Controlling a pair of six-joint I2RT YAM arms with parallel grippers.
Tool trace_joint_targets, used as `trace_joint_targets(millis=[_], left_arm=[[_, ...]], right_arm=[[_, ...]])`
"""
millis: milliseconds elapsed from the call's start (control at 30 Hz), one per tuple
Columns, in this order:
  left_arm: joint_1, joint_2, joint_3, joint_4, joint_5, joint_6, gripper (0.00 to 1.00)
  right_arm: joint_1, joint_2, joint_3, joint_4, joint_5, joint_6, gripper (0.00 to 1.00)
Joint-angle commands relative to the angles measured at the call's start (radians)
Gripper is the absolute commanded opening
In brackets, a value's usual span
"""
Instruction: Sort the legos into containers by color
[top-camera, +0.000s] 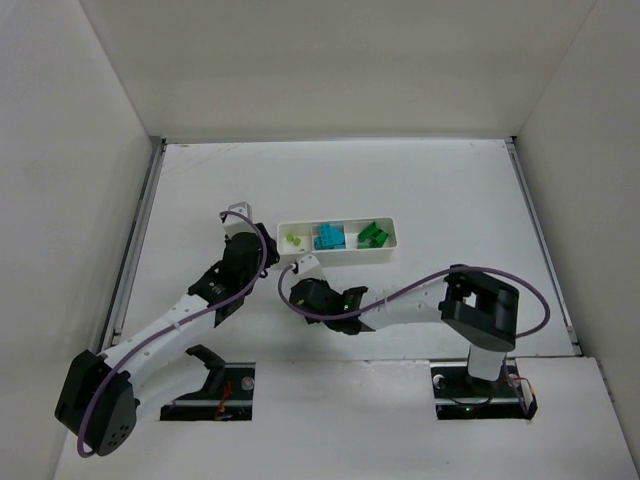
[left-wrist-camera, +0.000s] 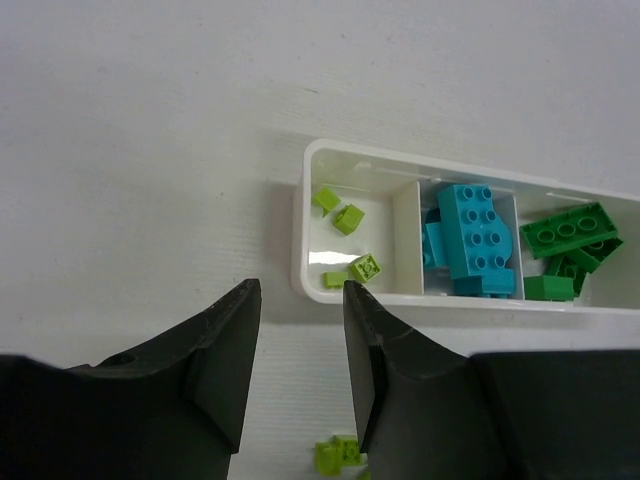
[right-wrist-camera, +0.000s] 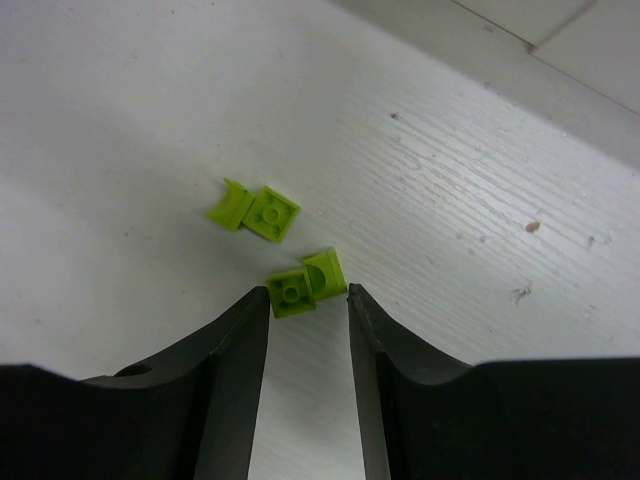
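The left arm (top-camera: 170, 325) stretches forward and rightward, its left pincer (left-wrist-camera: 300, 290) slightly parted with nothing gripped. The right arm (top-camera: 410, 305) folds leftward and low, its right pincer (right-wrist-camera: 308, 292) angled downward, jaws narrowly apart.

I see two legos (right-wrist-camera: 292, 293) touching each other just before the fingertips of my right claw (right-wrist-camera: 307, 292), and two more legos (right-wrist-camera: 256, 212) farther ahead, slightly left. Before my left claw (left-wrist-camera: 300, 292), a little right, lies the tray (left-wrist-camera: 298, 235), with legos in all three compartments.

Bright, even, diffuse light throughout; shadows soft and faint; all three views fairly sharp, colours slightly washed.
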Motion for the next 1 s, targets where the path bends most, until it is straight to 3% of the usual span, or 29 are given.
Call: trace_joint_targets(millis=[0,200,367,500,733,967], left_arm=[[0.003,-0.018,-0.006,0.004,-0.002,-0.003,0.36],[0.006,-0.017,-0.006,0.004,-0.002,0.0,0.36],[0.009,-0.028,-0.004,-0.001,0.0,0.005,0.36],[0.012,-0.029,-0.006,-0.001,0.0,0.006,0.36],[0.014,-0.038,-0.004,-0.001,0.0,0.006,0.36],[0.02,-0.045,-0.009,-0.001,0.0,0.008,0.36]], right_arm=[[0.009,-0.072,-0.022,0.008,0.01,0.018,0.43],[0.001,-0.107,-0.051,0.056,-0.025,0.016,0.44],[0.0,-0.075,-0.037,0.056,-0.058,-0.021,0.6],[-0.005,-0.052,-0.035,0.057,-0.082,-0.041,0.62],[-0.035,0.006,-0.006,0.063,-0.102,-0.102,0.59],[-0.057,0.016,-0.018,0.1,-0.127,-0.119,0.47]])
